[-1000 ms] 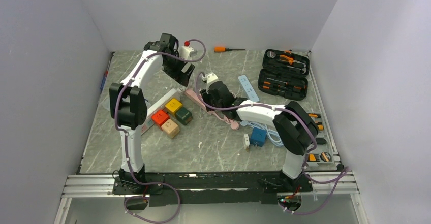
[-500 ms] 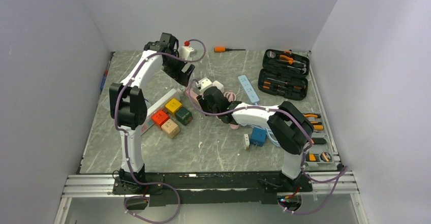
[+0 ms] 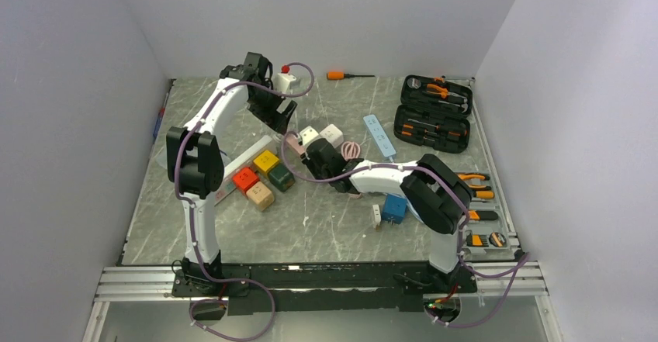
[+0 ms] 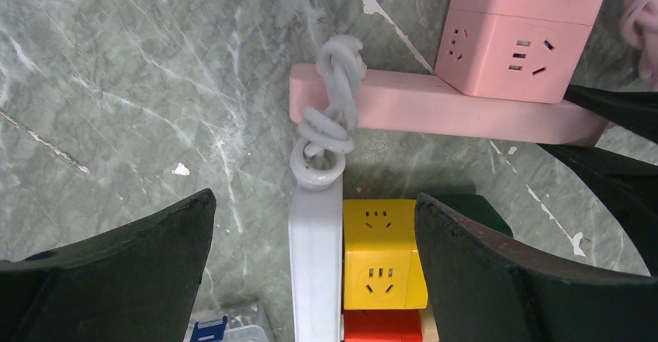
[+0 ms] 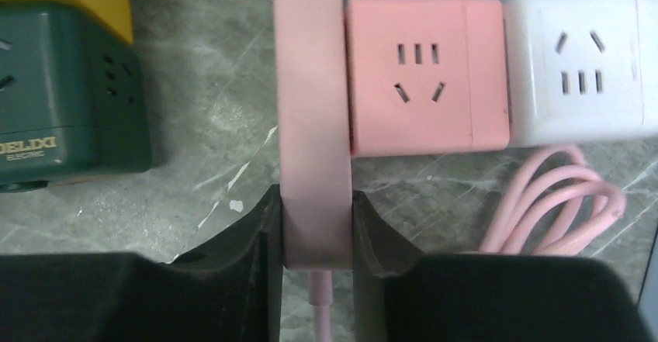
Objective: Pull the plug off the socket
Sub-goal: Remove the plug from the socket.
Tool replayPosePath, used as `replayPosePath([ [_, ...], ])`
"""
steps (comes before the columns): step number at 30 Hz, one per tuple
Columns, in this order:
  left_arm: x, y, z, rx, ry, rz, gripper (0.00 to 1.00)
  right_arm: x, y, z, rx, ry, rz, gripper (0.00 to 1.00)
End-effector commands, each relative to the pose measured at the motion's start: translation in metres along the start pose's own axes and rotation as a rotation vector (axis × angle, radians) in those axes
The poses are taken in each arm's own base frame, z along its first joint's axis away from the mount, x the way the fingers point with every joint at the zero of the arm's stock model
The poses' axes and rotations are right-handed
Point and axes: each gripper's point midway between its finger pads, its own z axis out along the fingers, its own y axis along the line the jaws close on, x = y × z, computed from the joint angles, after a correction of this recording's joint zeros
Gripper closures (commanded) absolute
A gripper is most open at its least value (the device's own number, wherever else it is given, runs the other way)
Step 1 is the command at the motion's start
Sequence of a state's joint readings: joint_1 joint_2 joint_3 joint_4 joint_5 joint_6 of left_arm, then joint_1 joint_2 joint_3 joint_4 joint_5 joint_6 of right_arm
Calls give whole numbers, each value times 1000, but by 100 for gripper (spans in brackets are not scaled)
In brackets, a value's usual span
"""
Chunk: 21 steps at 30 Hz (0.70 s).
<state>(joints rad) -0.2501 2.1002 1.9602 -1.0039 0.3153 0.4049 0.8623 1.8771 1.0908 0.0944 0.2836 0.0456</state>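
Pincer [image 5: 316, 206] of right arm grips smooth, slim pink plastic strip [image 5: 310, 86].

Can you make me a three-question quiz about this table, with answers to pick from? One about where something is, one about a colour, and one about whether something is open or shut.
1. What sits right beside the pink cube socket, on the side away from the pink power strip?
A. a green cube
B. the white cube socket
C. a screwdriver

2. What colour is the strip between the fingers of the right end effector?
A. white
B. yellow
C. pink

3. How is the left end effector?
A. open, holding nothing
B. shut on a cube
C. shut on a cable

Answers:
1 B: the right wrist view shows the white cube against the pink one.
2 C: both fingers press on the pink strip.
3 A: its fingers stand far apart and grip nothing.
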Motion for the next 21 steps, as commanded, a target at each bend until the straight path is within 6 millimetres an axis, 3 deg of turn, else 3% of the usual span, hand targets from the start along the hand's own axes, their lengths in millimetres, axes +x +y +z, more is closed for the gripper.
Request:
replayPosePath([
  [1, -16, -5, -25, -24, -70, 30, 1, -8, -1, 2, 37, -30, -34, 83],
  [5, -18, -6, -22, -3, -64, 12, 0, -4, 3, -3, 140, -70, -177, 100],
  [12, -20, -17, 0, 68, -32, -5, 1, 7, -19, -18, 478, -138, -416, 100],
  [21, -2, -34, 32, 98, 60, 70, 2, 4, -15, -23, 652, -201, -531, 100],
])
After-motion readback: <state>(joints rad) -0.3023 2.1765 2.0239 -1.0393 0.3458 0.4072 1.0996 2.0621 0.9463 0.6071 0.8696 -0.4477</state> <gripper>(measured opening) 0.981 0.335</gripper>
